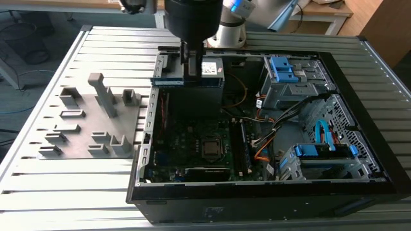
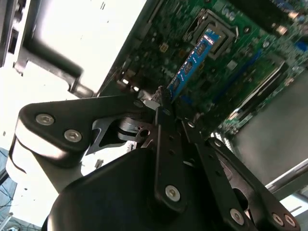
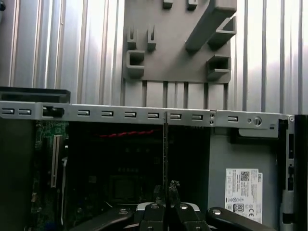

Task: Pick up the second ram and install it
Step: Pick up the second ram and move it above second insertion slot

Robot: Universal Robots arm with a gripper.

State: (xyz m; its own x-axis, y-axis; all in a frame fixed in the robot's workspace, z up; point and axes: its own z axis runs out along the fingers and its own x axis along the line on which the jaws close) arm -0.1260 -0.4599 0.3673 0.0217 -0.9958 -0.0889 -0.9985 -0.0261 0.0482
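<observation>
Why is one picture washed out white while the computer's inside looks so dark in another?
In the second wrist view, the pale surface beside the motherboard is blown out to white, yet the second ram in the gripper is well lit. In the first wrist view, the case interior lies in shadow while the grey holder plate is bright.

Exterior view sits high up, off the arm, tilted down over the whole open case (image 1: 257,199) on the slatted counter (image 1: 64,185), with the grey holder plate (image 1: 80,144) on the exterior view's left. First wrist view looks out along the fingers (image 3: 174,190), close in, across the case wall to that same plate. Second wrist view peers from right behind the fingers at the motherboard (image 2: 240,62). Both wrist views share the second ram (image 2: 192,60) pinched there.
</observation>
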